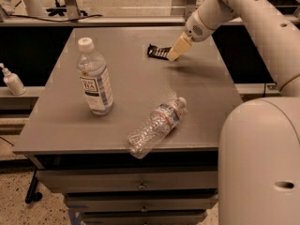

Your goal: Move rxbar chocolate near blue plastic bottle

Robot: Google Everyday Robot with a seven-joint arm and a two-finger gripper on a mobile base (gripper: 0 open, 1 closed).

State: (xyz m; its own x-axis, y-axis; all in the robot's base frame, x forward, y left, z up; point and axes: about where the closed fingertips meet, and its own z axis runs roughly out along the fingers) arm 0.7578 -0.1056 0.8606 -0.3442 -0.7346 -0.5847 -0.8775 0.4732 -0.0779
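The rxbar chocolate, a small flat black wrapper, lies on the grey table at the far middle. My gripper comes down from the upper right and its pale tip is at the bar's right end, touching or overlapping it. The blue plastic bottle, clear with a white cap and a blue-and-white label, stands upright on the left part of the table, well away from the bar.
A thinner ribbed clear bottle lies on its side near the table's front edge. My white arm and base fill the right side. A small pump bottle stands on a shelf at the far left. Drawers sit below the table.
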